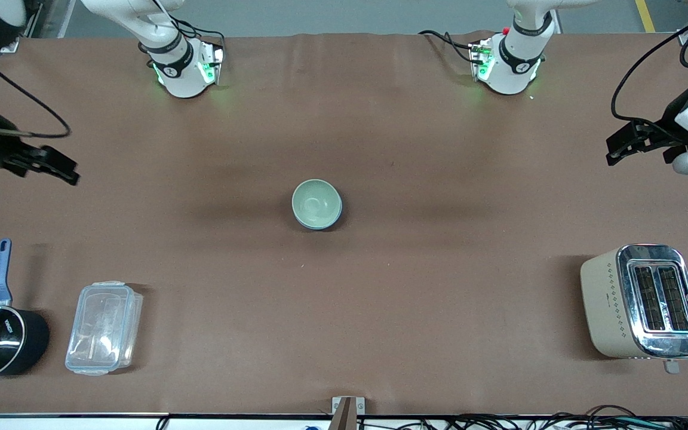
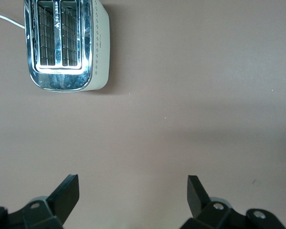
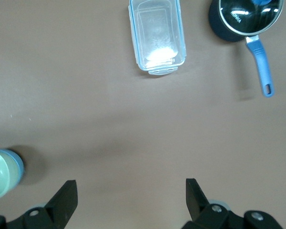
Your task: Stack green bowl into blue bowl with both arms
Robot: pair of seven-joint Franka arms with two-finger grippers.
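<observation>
My green bowl sits inside the blue bowl. Both tools, left and right, hang released; a low swing toward six o'clock could knock the toaster, pot or plastic container.

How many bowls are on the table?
2, both mid-table: the green bowl sits nested in the blue bowl, of which only a rim sliver shows beneath. No others are visible.

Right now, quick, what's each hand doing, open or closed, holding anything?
Left hand: open, empty, over bare table near the beige metal toaster.
Right hand: open, empty, over bare table.
</observation>
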